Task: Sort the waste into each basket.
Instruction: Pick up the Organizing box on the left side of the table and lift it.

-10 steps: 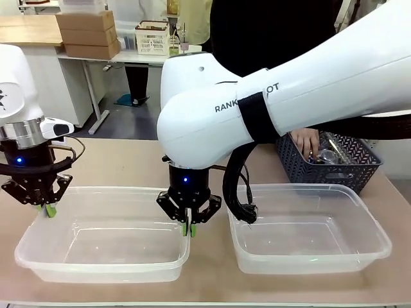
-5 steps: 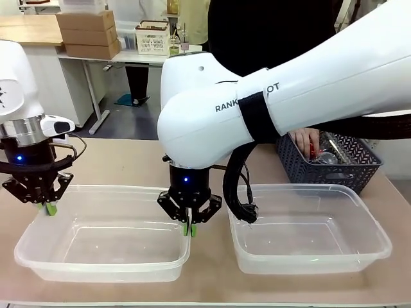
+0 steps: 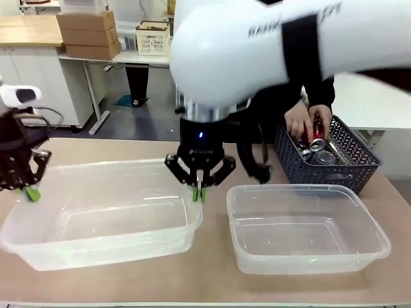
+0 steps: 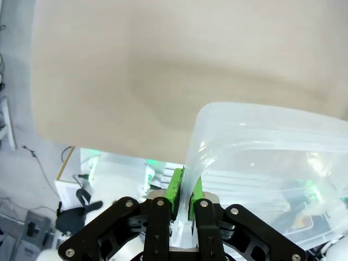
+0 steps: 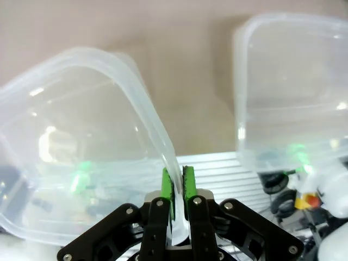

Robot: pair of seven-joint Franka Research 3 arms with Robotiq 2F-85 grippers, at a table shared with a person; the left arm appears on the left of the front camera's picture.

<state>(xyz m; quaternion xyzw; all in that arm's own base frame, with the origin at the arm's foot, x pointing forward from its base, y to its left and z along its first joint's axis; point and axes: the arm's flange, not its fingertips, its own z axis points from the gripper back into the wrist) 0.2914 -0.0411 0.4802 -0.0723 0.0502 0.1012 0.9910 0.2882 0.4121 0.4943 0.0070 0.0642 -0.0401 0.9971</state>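
Both grippers hold the left clear tub [image 3: 96, 170] off the table. My left gripper [image 3: 29, 192] is shut on its left rim and my right gripper [image 3: 200, 192] is shut on its right rim. The left wrist view shows the left gripper [image 4: 185, 190] pinching the left tub's [image 4: 272, 157] rim. In the right wrist view the right gripper [image 5: 178, 187] clamps the wall of that left tub [image 5: 81, 136]. The second clear tub [image 3: 289, 188] rests on the table at the right, seen also as the second tub [image 5: 293, 81]. Both tubs are bare inside. Crushed cans [image 3: 321, 153], one red, lie in the dark mesh basket [image 3: 334, 173].
A person's hand [image 3: 302, 122] reaches into the mesh basket at the back right. The tan table [image 3: 115, 151] runs behind and between the tubs. My right arm's large white link spans the top of the front view.
Both arms have risen, lifting the left tub off the table. The person's hand has shifted inside the mesh basket.
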